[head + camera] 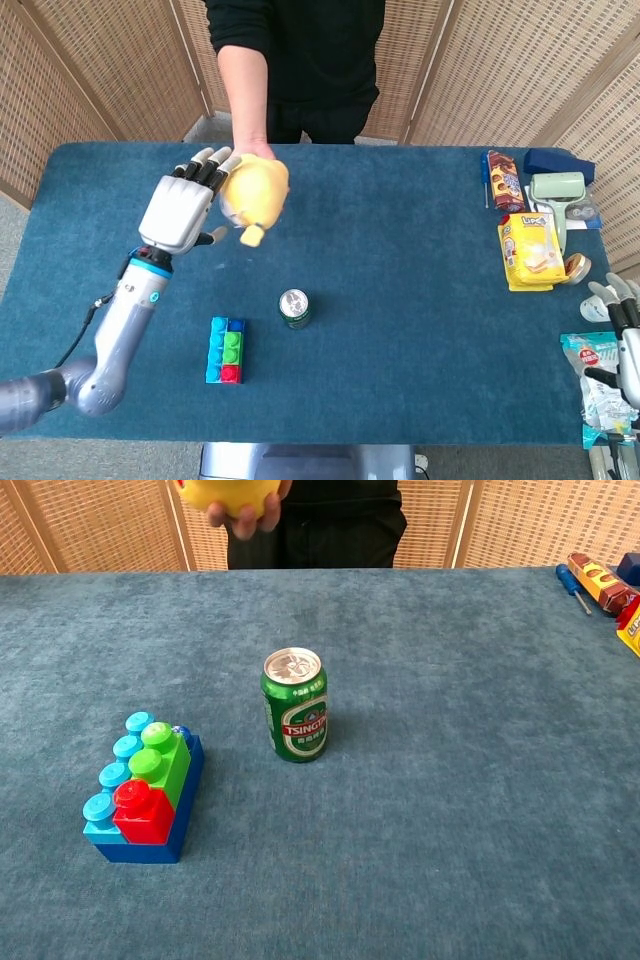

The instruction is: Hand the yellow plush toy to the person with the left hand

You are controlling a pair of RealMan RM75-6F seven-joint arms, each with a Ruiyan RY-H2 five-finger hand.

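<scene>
Moving above the far-left part of the table, the left hand is raised with its fingers straightened and spread; it grips nothing. Fingertips lie just beside the yellow plush toy, on its left side; contact cannot be confirmed from the head view.

Yellow plush toy: sits in the person's hand, which cups it from below. In the chest view only the toy's lower edge shows at the top of the frame, with the person's fingers curled under it. A small yellow limb hangs from the toy's underside in the head view.

Person: dark clothing, standing at the far edge of the table, forearm reaching forward over it.

Right hand: low at the right edge of the head view, fingers apart and pointing up, holding nothing.

On the table: green can upright near centre; block stack of blue, green and red bricks to its left, well apart from it. Snack packets, a screwdriver and a lint roller sit grouped along the far right.
</scene>
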